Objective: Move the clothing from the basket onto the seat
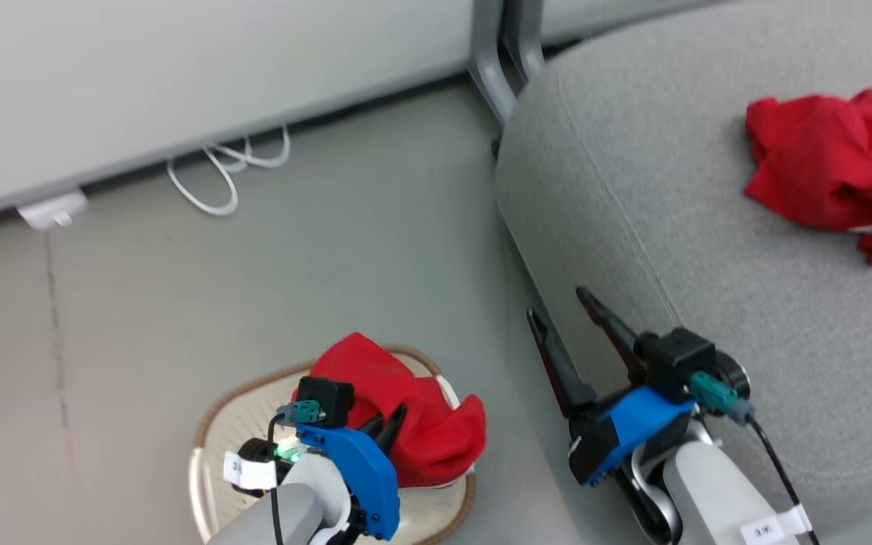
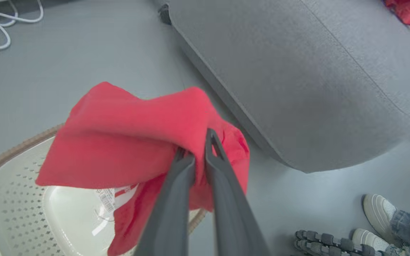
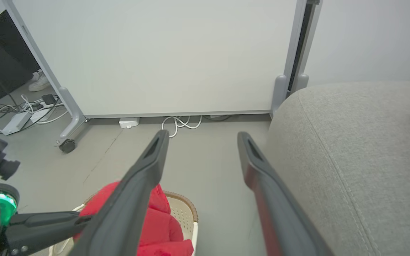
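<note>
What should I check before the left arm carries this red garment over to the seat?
1. Left tool shut on the red garment: ok.
2. Garment clear of the basket: not ok, its lower end hangs over the rim.
3. Bare room on the seat: ok, beside the other garment.
4. Right tool open and empty: ok.
5. Person's shoes away from the path: ok.
</note>
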